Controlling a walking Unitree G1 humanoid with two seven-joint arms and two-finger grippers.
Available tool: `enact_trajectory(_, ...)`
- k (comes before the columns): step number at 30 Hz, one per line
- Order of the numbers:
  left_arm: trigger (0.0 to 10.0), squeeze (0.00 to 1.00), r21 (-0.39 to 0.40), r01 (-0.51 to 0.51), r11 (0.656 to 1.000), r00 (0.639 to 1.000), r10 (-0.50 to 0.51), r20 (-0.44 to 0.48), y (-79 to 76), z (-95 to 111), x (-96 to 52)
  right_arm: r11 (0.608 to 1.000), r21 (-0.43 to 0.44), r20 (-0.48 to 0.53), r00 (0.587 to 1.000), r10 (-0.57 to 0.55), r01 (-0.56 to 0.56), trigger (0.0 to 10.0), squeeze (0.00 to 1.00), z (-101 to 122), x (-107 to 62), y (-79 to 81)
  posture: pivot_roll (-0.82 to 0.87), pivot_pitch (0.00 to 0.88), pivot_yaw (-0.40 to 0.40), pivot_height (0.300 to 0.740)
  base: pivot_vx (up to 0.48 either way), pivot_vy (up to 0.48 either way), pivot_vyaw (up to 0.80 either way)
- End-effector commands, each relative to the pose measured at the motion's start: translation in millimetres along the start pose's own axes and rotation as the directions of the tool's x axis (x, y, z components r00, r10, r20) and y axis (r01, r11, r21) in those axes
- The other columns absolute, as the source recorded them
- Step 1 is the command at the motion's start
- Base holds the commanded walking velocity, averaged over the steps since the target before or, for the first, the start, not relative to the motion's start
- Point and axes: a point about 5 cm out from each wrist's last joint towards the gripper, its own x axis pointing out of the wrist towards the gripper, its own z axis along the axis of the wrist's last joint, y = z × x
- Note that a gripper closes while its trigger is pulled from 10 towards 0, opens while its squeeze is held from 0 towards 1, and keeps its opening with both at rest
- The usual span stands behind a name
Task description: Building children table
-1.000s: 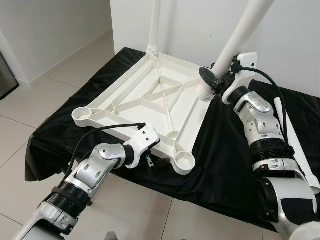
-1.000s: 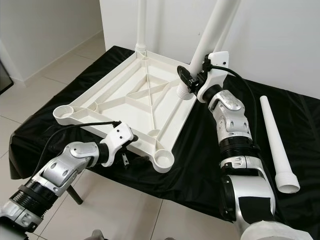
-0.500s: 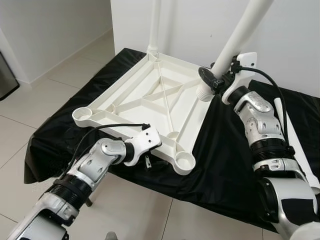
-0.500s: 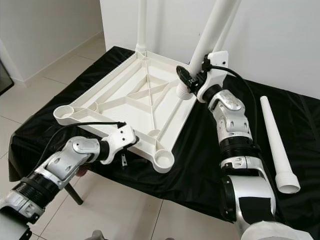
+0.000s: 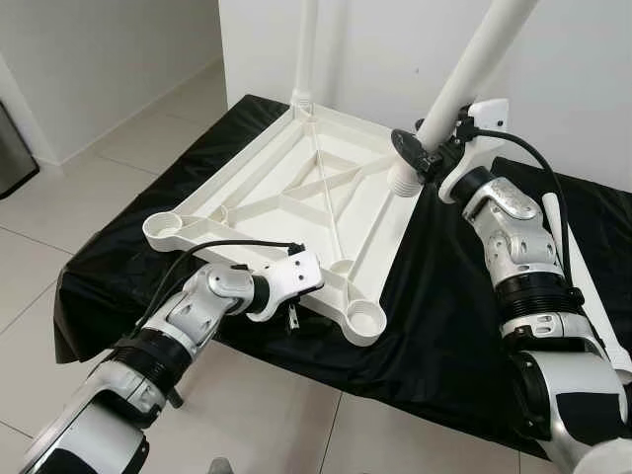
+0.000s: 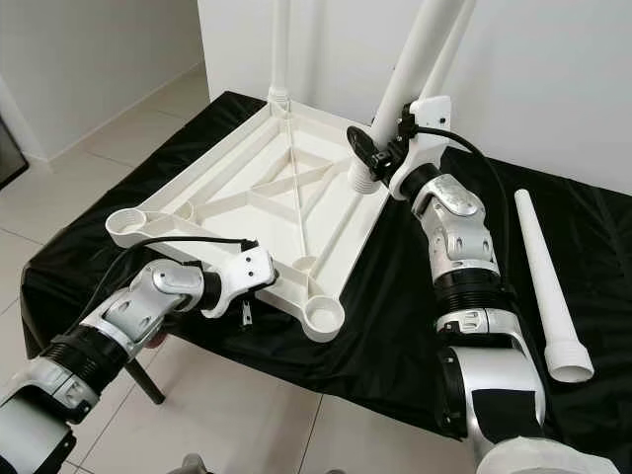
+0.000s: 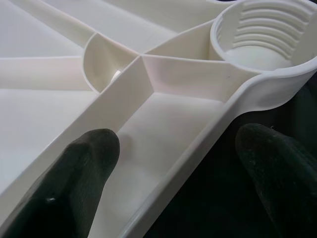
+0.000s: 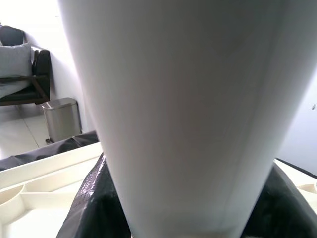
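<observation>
White plastic tabletop [image 5: 296, 193] lies upside down on a black cloth [image 5: 444, 296], one leg [image 5: 304, 49] upright at its far corner. At the near edge, the left gripper [image 7: 178, 163] straddles the rim beside an empty threaded socket [image 5: 363, 319], fingers [image 7: 74, 183] spread wide. Right gripper [image 5: 434, 148] clasps a tilted leg [image 5: 474, 64] at the right corner. Farther right lies a loose leg [image 6: 543, 286].

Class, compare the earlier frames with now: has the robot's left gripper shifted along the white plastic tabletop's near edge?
Yes. The left gripper has crept slightly rightward along the white plastic tabletop, closer to the empty round leg socket at its near corner.
</observation>
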Motion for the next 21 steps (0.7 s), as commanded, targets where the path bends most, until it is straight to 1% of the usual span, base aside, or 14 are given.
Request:
enact_trajectory(1,10.0,0.0,0.02,0.032,0.999,0.999,-0.032,-0.016,-1.0,-1.2,1.8,1.0,-0.014,0.011,1.0,-0.006,0.006,10.0,0.0,3.3,-2.6,-3.4,-0.01,0.0,-0.038,0.74,0.0,0.0,0.0)
enact_trajectory(10,10.0,0.0,0.024,0.031,0.999,0.999,-0.031,-0.012,3.5,-2.0,-0.6,1.0,-0.008,0.006,1.0,-0.017,0.017,10.0,0.0,1.8,-3.8,-4.4,0.0,0.0,-0.036,0.74,0.0,0.0,0.0)
enact_trajectory(20,10.0,0.0,-0.016,0.061,0.998,0.998,-0.061,0.013,2.4,-3.1,-1.8,1.0,-0.014,0.012,1.0,-0.015,0.015,10.0,0.0,5.2,-1.8,-5.0,0.0,0.0,-0.036,0.74,0.0,0.0,0.0)
enact_trajectory(21,7.6,0.0,-0.027,0.068,0.997,0.997,-0.067,0.023,2.2,-2.6,-2.3,1.0,-0.015,0.012,1.0,-0.013,0.014,10.0,0.0,5.4,-1.9,-4.8,0.0,0.0,-0.038,0.74,0.0,0.0,0.0)
